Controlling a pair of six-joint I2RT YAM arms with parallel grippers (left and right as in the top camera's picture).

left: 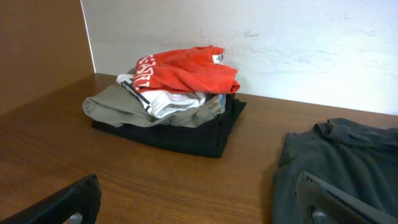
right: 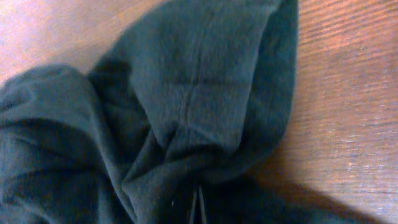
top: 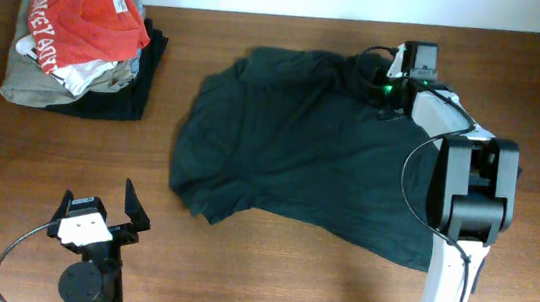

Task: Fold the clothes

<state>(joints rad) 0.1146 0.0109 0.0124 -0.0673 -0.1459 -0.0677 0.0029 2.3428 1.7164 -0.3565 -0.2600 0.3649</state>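
Overhead view: at the lower left the left pincer (top: 99, 193) stands wide open and empty, well apart from the T-shirt (top: 300, 154). The shirt lies in the middle of the surface (top: 256, 280), and its long axis seems to run from upper left to lower right. The right pincer (top: 384, 95) is the one nearer the shirt. It is closed at the shirt's upper right edge and apparently pinches the cloth. No print shows on the shirt. The white lettering on the far red shirt (top: 83, 21) is unreadable.

We see a brown wood-grain table (top: 266, 281) filling the overhead view, with a plain white wall (left: 280, 43) right behind its far edge. A brown wooden panel (left: 37, 50) stands at the left end, meeting the wall. Light is even, with a soft sheen on the tabletop.
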